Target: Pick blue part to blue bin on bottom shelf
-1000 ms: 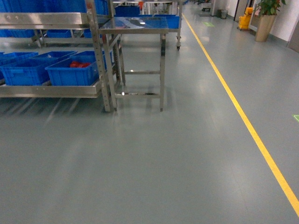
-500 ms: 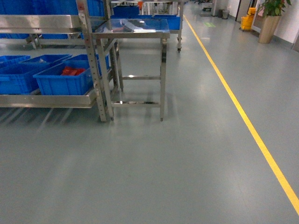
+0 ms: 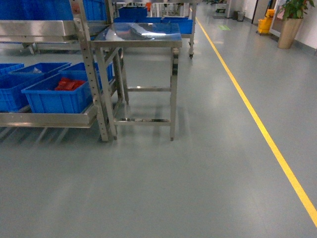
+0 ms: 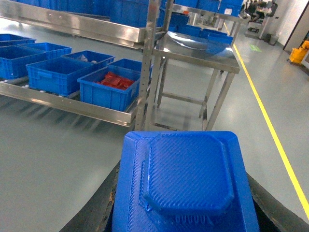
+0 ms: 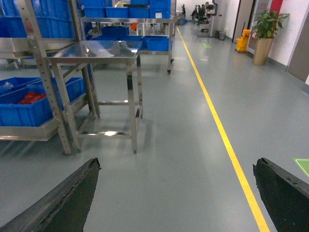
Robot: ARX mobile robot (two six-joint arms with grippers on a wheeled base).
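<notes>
Left wrist view shows you the left claw (image 4: 183,212) clenched around the blue part (image 4: 186,186); the right claw (image 5: 178,193) hangs released, the bottom shelf (image 3: 47,119) with its blue bin (image 3: 57,96) ahead-left.

The blue part (image 4: 186,186) is a saturated blue with a smooth, plain face. The jaws beside it are black, as are the right gripper (image 5: 174,193) jaws. The bins (image 3: 54,96) on the bottom shelf (image 3: 47,119) are blue; red contents (image 3: 68,84) are seen in the nearest one. The racking and the surface (image 3: 138,34) are shiny silver steel. The floor (image 3: 198,173) is grey-green, marked by a yellow line (image 3: 262,129).
</notes>
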